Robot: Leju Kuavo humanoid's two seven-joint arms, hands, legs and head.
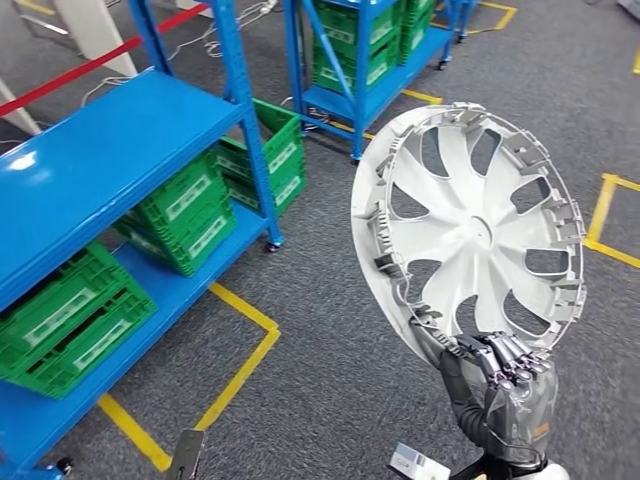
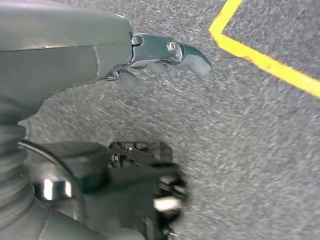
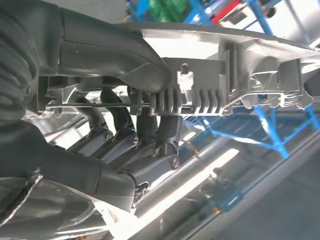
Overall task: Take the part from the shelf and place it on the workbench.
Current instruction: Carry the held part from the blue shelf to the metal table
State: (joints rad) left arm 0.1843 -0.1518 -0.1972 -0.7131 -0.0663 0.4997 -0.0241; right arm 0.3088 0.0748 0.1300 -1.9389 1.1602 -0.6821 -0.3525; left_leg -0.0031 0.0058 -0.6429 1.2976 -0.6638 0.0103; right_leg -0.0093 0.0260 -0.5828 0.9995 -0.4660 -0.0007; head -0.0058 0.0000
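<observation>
The part is a silver-white wheel cover (image 1: pixel 472 230) with curved spokes and clips around its rim. My right hand (image 1: pixel 504 392) grips it by its lower rim and holds it upright in the air over the grey floor. The right wrist view shows the cover's rim (image 3: pixel 211 90) edge-on, with my thumb (image 3: pixel 113 52) on one side and the dark fingers (image 3: pixel 151 150) curled against the other. My left hand (image 2: pixel 158 52) hangs above the floor, its fingers stretched out and holding nothing.
A blue shelf (image 1: pixel 98 160) stands at the left with green crates (image 1: pixel 181 215) on its lower level. A second blue rack (image 1: pixel 362 50) with green crates stands at the back. Yellow floor lines (image 1: pixel 241 370) mark bays on the grey carpet (image 1: pixel 332 340).
</observation>
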